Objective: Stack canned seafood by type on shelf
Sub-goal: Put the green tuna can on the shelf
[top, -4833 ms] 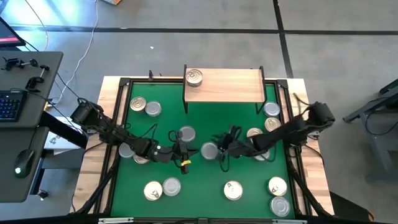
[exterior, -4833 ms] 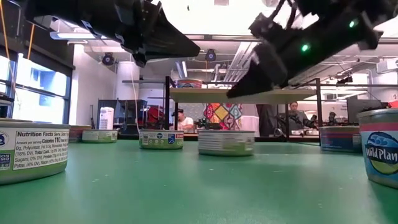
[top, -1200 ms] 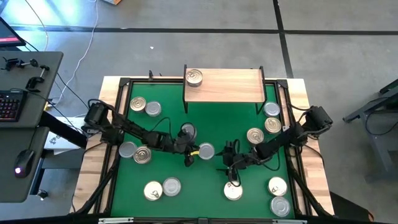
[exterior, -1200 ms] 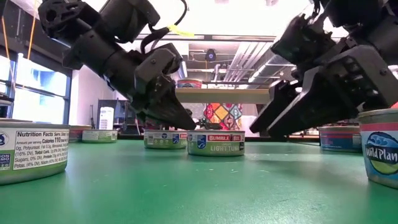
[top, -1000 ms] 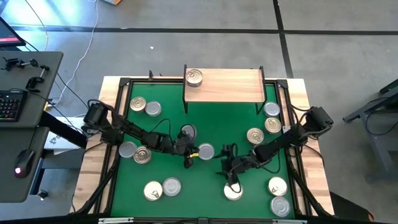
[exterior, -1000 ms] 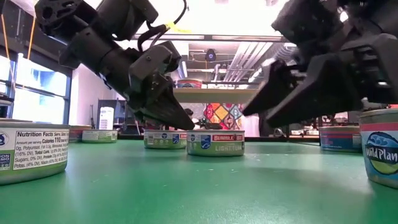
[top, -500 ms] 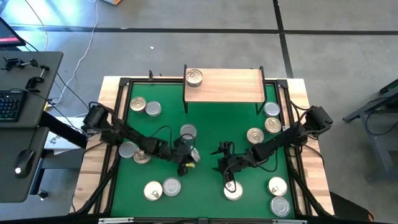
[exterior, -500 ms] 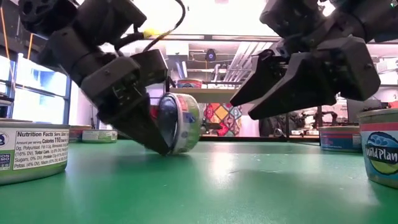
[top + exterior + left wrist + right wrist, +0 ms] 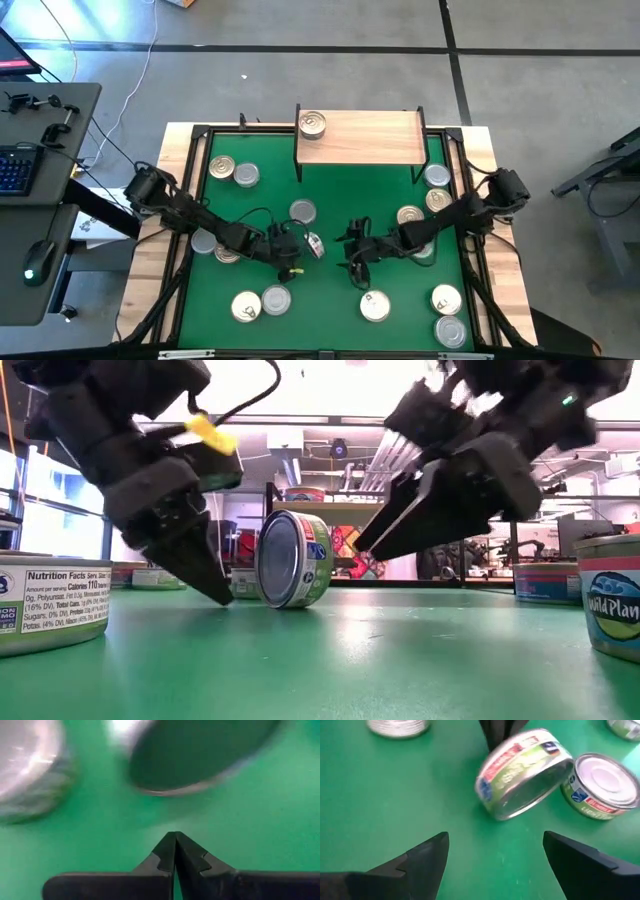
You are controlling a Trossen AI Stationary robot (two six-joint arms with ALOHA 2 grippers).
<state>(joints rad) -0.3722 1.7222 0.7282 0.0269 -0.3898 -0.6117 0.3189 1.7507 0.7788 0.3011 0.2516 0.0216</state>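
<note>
Cans everywhere, and only one [image 9: 312, 124] is on the shelf [image 9: 365, 137] so far, at its left end. The rest sit scattered on the green mat [image 9: 330, 290] in front of the shelf, so I'd say this job has barely started.

The one in play is a tipped can [image 9: 314, 245] out in front of the shelf near the middle of the mat, standing on its edge and not held by anything. The left end effector [image 9: 291, 250] sits just beside it with its fingers pinched together on nothing. The right end effector [image 9: 352, 252] is on the can's other side, spread wide and pointed at it.

That can needs righting or regrabbing, and nearly every can needs sorting by type.
</note>
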